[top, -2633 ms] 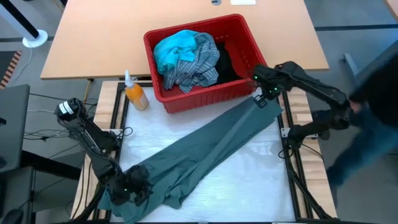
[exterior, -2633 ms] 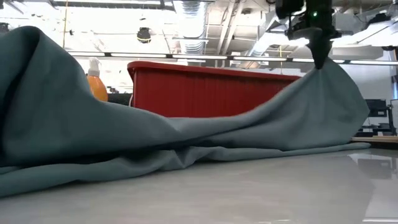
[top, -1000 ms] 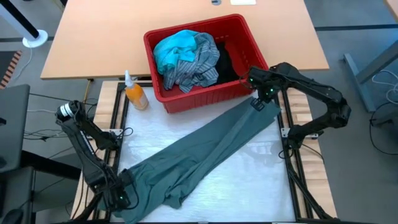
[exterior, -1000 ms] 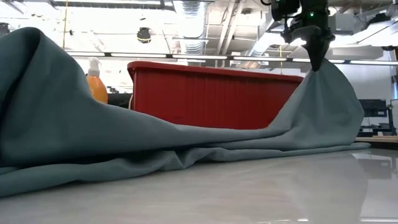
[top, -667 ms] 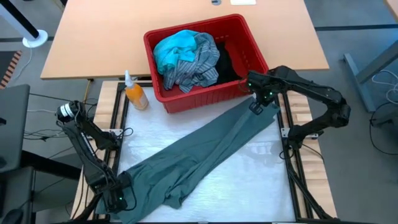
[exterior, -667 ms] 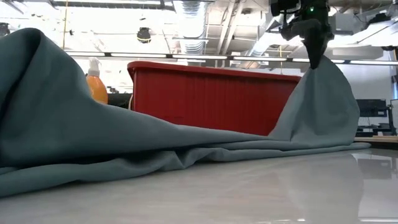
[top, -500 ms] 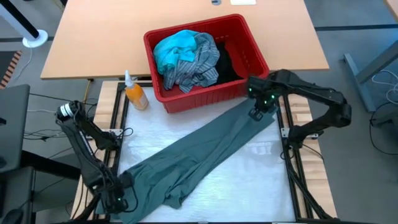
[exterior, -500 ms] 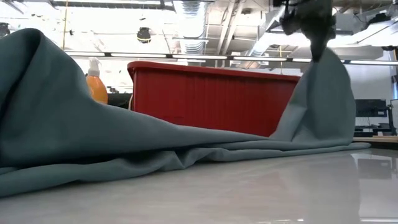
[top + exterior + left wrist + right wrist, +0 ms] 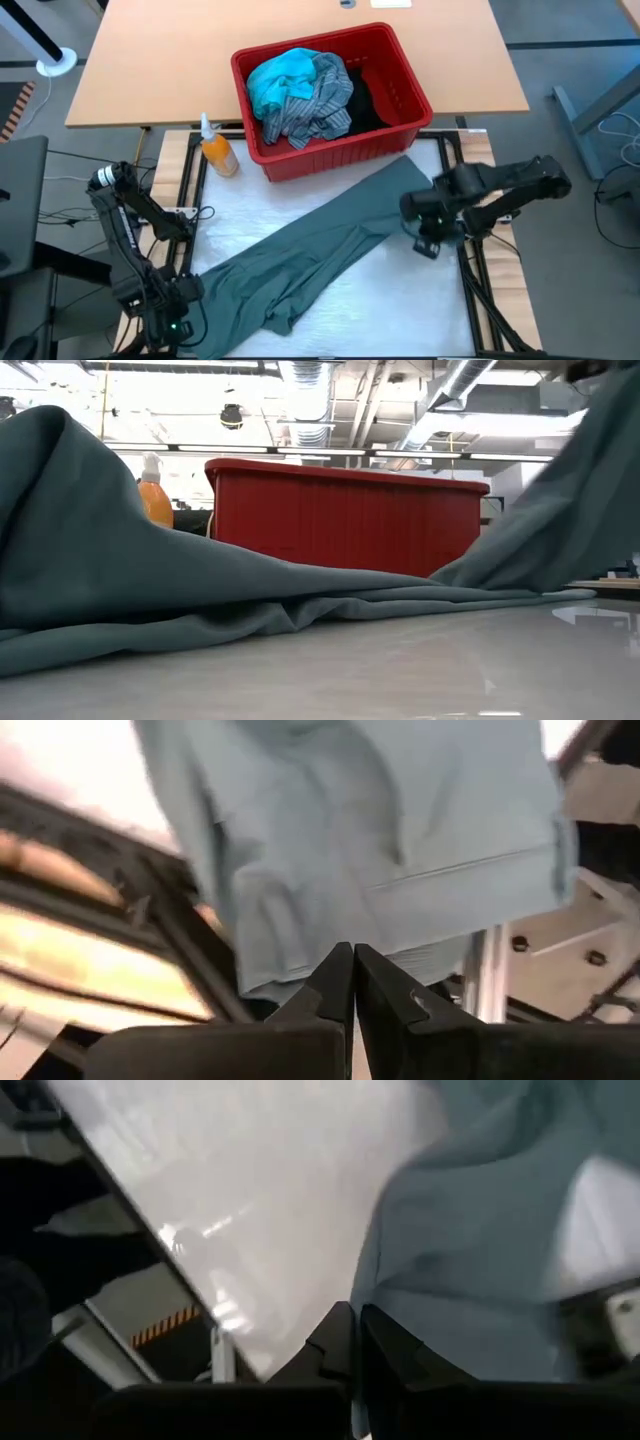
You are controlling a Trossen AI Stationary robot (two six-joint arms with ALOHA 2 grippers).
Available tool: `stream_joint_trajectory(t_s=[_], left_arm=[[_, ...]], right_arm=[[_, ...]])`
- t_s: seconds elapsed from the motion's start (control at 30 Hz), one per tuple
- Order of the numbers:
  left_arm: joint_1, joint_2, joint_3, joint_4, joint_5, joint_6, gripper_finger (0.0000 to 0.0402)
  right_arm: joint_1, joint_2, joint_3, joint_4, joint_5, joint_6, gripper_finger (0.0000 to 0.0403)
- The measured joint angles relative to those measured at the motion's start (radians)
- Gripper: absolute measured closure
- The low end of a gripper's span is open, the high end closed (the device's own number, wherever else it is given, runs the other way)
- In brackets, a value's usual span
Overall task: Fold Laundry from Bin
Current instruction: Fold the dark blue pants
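The grey-green garment lies slantwise across the white table, from the near left corner toward the red bin. The bin holds the other laundry: turquoise, striped and black pieces. My right gripper is shut on the garment's far right end, in front of the bin's right corner. In the low view that end rises out of the top right of the picture. My left gripper is shut at the garment's near left end. My left gripper points down at the garment's hemmed edge at its near left end. Its shut fingertips overlap that edge and hover above the cloth. My right gripper pinches the garment's far right end from above between its shut fingers. That end is lifted, and the cloth slopes down from it to the table.
An orange spray bottle stands left of the bin. The bin sits at the near edge of a wooden table. Bare white tabletop lies at the near right. Metal frame rails run along both sides.
My right gripper has swung from the bin's right corner toward the table's near right, turning as it went and carrying the garment's far end, which stays lifted. My left gripper has shut at the garment's near left end, risen a little and shifted left.
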Motion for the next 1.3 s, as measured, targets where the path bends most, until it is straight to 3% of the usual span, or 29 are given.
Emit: stream_joint_trajectory(t_s=[0.2,0.43,0.57,0.67,0.77,0.87,1.07,1.2,1.27,1.3], left_arm=[[-0.003,0.000,-0.001,0.007,-0.013,0.074,0.0401],[0.001,0.000,-0.001,-0.047,-0.031,0.118,0.0401],[0.023,0.000,-0.002,-0.082,-0.036,0.168,0.0401],[0.055,0.000,-0.002,-0.096,-0.028,0.248,0.0401],[0.104,-0.007,-0.002,-0.107,-0.020,0.352,0.0401],[0.171,-0.029,-0.002,-0.127,-0.022,0.454,0.0401],[0.314,-0.105,-0.002,-0.144,-0.034,0.603,0.0401],[0.379,-0.167,-0.002,-0.145,-0.072,0.650,0.0401],[0.400,-0.195,-0.002,-0.145,-0.087,0.651,0.0401],[0.406,-0.206,-0.002,-0.144,-0.098,0.647,0.0401]], right_arm=[[0.208,0.010,-0.016,0.008,-0.074,0.222,0.0374],[0.374,0.010,-0.217,0.064,-0.257,0.388,0.0374],[0.444,0.011,-0.280,0.234,-0.237,0.384,0.0374],[0.445,0.011,-0.269,0.226,-0.179,0.358,0.0375],[0.390,0.010,-0.234,0.090,-0.076,0.299,0.0374],[0.294,0.009,-0.183,0.000,0.109,0.180,0.0373],[0.002,0.006,-0.063,0.002,0.412,-0.282,0.0374],[-0.190,0.015,0.033,0.004,0.707,-0.681,0.0375],[-0.256,0.026,0.093,0.001,0.834,-0.766,0.0376],[-0.270,0.030,0.121,0.002,0.847,-0.775,0.0376]])
